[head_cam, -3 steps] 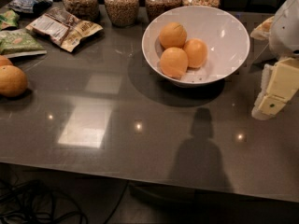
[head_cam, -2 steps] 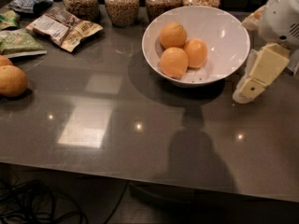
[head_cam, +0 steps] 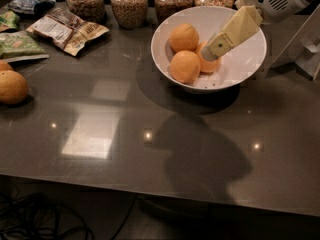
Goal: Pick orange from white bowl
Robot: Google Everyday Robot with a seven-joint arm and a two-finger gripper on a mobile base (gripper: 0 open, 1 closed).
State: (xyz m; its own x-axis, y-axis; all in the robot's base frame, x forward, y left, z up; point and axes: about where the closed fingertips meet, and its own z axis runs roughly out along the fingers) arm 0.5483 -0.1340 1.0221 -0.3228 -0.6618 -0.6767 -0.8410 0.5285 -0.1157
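Observation:
The white bowl (head_cam: 248,70) stands at the back centre-right of the dark table. It holds three pale oranges: one at the back (head_cam: 183,37), one at the front (head_cam: 185,66), and one on the right (head_cam: 212,64) that is partly hidden. My cream-coloured gripper (head_cam: 209,53) reaches in from the upper right, slanting down to the left over the bowl. Its tip appears over the right-hand orange. I cannot tell whether it touches the fruit.
Several glass jars of grain (head_cam: 129,4) line the back edge. Snack packets (head_cam: 67,30) and a green packet (head_cam: 17,45) lie at the back left. A deeper orange fruit (head_cam: 12,86) sits at the left edge. A pale object (head_cam: 307,49) stands at the far right.
My gripper has moved from the table right of the bowl leftward and over the rim, until its tip appears over the right-hand orange. The oranges and bowl have not shifted.

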